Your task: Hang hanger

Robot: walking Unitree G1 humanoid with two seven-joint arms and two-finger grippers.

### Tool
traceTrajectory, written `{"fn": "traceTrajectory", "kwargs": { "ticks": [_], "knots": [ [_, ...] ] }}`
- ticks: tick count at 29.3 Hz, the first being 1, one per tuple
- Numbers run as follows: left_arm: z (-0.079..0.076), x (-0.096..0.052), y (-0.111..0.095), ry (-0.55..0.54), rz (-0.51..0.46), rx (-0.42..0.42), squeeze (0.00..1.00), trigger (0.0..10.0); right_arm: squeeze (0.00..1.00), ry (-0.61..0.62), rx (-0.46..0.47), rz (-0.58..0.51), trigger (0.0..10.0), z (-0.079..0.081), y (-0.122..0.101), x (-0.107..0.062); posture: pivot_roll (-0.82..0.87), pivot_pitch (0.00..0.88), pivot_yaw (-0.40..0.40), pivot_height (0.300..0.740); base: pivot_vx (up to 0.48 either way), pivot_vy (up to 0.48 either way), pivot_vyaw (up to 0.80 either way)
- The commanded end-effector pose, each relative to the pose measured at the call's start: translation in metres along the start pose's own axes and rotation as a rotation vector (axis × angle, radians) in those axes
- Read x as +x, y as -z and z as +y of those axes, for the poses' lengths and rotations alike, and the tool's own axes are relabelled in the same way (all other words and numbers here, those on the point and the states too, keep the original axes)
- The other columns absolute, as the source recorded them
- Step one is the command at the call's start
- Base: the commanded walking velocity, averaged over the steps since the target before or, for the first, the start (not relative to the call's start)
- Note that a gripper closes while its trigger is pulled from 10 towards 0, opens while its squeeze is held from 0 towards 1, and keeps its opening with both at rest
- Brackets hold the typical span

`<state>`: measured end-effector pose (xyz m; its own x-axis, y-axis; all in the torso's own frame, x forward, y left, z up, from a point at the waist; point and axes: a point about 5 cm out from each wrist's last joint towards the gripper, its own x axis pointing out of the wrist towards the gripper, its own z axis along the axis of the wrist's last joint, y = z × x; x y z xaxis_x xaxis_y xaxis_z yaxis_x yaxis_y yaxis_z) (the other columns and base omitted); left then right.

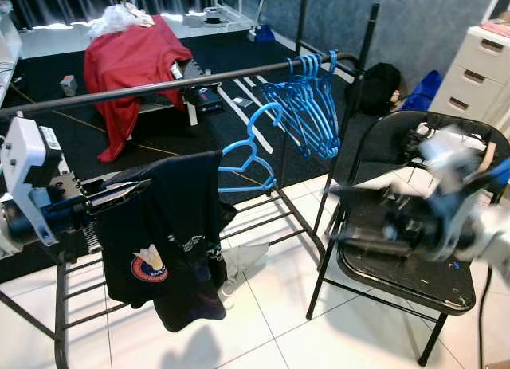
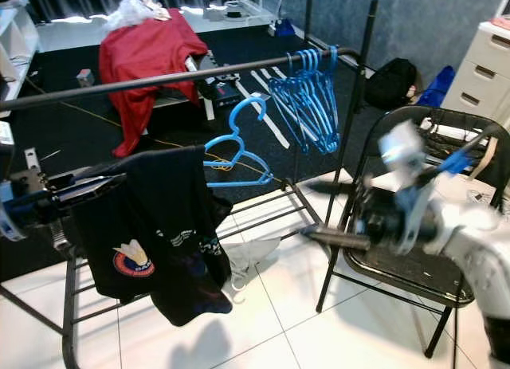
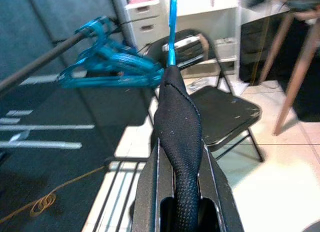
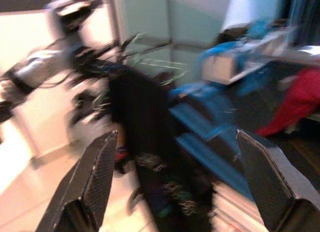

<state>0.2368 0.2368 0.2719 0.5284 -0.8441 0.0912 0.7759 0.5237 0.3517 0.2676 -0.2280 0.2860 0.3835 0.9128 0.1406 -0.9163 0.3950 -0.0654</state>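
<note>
Not hung yet, as far as these frames go. Nearest, lower left of the head views, the left gripper [image 1: 119, 192] is clamped on a dark shirt [image 1: 171, 233] that sits on a blue hanger [image 1: 245, 158]; in the left wrist view the fingers [image 3: 177, 137] are pinched narrow on black fabric, with the blue hanger stem rising just past the tips. The shirt droops below the gripper, logo side out, lower left of frame. The hanger's hook pokes up at centre frame, below the rail [image 1: 159, 86] and not over it, so the hooking is the step left. Right side of frame, the right gripper [image 2: 319, 235] is motion-blurred over the folding chair [image 1: 422, 273]; in the right wrist view its two fingers [image 4: 92, 179] stand wide apart with nothing between them, pointed toward the shirt. Judgement: it is free to steady the hanger or shirt if needed, but I cannot tell what it is heading for. Further back, the rail runs from middle left up to upper right, with a bunch of empty blue hangers [image 1: 307, 106] already hooked near its right end; the stretch of rail left of the bunch is bare, a likely spot. Farthest, upper left, a red cloth [image 1: 135, 62] drapes over something on the dark rug. Remaining: lift the hook up to the rail, set it over, let go.
</note>
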Motion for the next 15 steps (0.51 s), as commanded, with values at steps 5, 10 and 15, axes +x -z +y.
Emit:
{"fn": "traceTrajectory", "kwargs": {
  "ticks": [5,10,15],
  "knots": [
    [-0.023,0.003,-0.022,0.228,-0.064,-0.016,0.0,10.0,0.0,0.124,-0.011,0.01,10.0,-0.017,-0.002,-0.03,-0.06,0.058,-0.006,0.74,0.0,0.0,0.0],
    [-0.033,0.006,-0.025,0.327,-0.07,-0.037,0.0,10.0,0.0,0.045,-0.003,0.054,10.0,-0.007,-0.001,-0.03,-0.06,0.051,-0.003,0.74,0.0,0.0,0.0],
    [-0.038,0.014,-0.028,0.388,-0.094,-0.041,0.0,10.0,0.0,-0.069,0.042,0.089,10.0,0.006,0.006,-0.02,-0.06,0.045,-0.003,0.74,0.0,0.0,0.0]
  ]
}}
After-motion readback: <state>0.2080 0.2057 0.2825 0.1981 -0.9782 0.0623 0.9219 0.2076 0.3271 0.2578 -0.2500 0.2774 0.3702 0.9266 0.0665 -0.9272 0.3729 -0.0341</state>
